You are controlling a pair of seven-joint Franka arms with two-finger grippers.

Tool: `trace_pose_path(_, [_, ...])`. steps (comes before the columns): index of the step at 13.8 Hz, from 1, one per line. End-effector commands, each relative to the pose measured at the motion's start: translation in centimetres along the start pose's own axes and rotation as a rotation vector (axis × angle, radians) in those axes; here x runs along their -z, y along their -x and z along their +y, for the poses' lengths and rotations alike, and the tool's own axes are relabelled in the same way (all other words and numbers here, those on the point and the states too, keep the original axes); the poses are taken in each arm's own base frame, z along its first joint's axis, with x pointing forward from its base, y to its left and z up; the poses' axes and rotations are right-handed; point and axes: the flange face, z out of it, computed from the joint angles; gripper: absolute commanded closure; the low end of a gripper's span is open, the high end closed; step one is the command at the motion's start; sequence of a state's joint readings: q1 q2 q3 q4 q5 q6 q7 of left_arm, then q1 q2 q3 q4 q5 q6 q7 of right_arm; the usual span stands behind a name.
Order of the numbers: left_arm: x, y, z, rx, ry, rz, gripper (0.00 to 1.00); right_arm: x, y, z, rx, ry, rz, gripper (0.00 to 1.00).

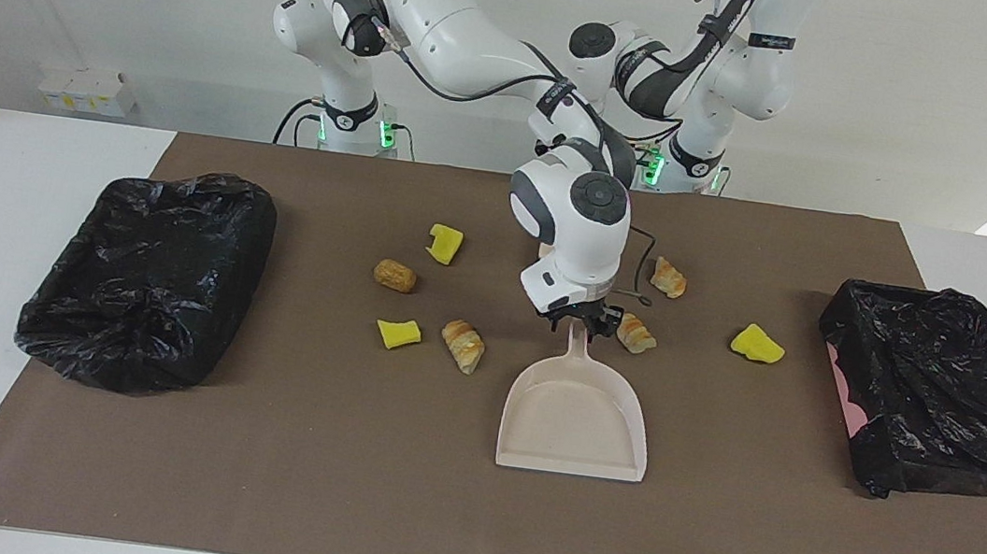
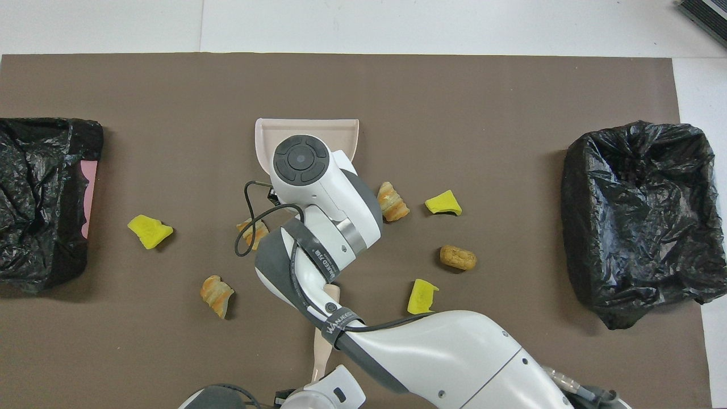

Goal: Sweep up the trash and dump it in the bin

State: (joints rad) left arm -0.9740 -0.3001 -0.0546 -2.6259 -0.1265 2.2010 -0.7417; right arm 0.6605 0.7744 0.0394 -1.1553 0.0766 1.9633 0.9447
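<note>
Seven bits of trash lie on the brown mat: yellow chunks [image 1: 445,244] [image 1: 398,333] [image 1: 757,343], a brown roll [image 1: 395,275] and croissant-like pieces [image 1: 462,346] [image 1: 669,278] [image 1: 636,333]. The beige dustpan [image 1: 575,419] lies flat among them, its mouth away from the robots. My right gripper [image 1: 580,321] is down at the end of the dustpan's handle. A beige stick, seemingly the brush's handle [image 2: 324,335], shows under the right arm in the overhead view; its bristles are hidden. My left gripper [image 2: 335,392] shows at that handle's near end and is hidden in the facing view.
A bin lined with a black bag [image 1: 144,281] stands at the right arm's end of the table. A second one [image 1: 937,388] stands at the left arm's end. The right arm reaches over the mat's middle.
</note>
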Motion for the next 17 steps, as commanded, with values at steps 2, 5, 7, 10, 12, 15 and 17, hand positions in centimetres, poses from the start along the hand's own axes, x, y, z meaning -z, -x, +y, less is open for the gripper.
trace_pose_path(2, [2.0, -1.1, -1.8, 0.038, -0.048, -0.090, 1.00, 1.9, 0.4, -0.2, -0.002, -0.009, -0.001, 0.65])
trace_pose_path(5, [4.4, -1.5, -3.9, 0.085, -0.048, -0.105, 1.00, 1.9, 1.4, -0.1, 0.081, 0.003, -0.001, 1.00])
trace_pose_path(7, [5.6, -2.5, -6.3, 0.142, -0.079, -0.114, 1.00, 2.1, 1.0, 0.2, 0.157, 0.006, 0.003, 1.00])
trace_pose_path(10, [8.0, -4.1, -10.7, 0.246, -0.084, -0.116, 1.00, 5.2, 0.5, 1.5, 0.294, 0.011, 0.035, 1.00])
trace_pose_path(12, [8.0, -4.8, -13.4, 0.307, -0.127, -0.136, 1.00, 6.9, -0.3, 2.7, 0.369, 0.008, 0.039, 1.00])
trace_pose_path(15, [7.7, -6.8, -18.4, 0.427, -0.146, -0.130, 1.00, 8.8, -1.4, 4.9, 0.439, 0.016, 0.041, 1.00])
trace_pose_path(17, [7.5, -7.9, -22.4, 0.517, -0.173, -0.122, 1.00, 10.0, -1.6, 6.6, 0.581, 0.022, 0.038, 1.00])
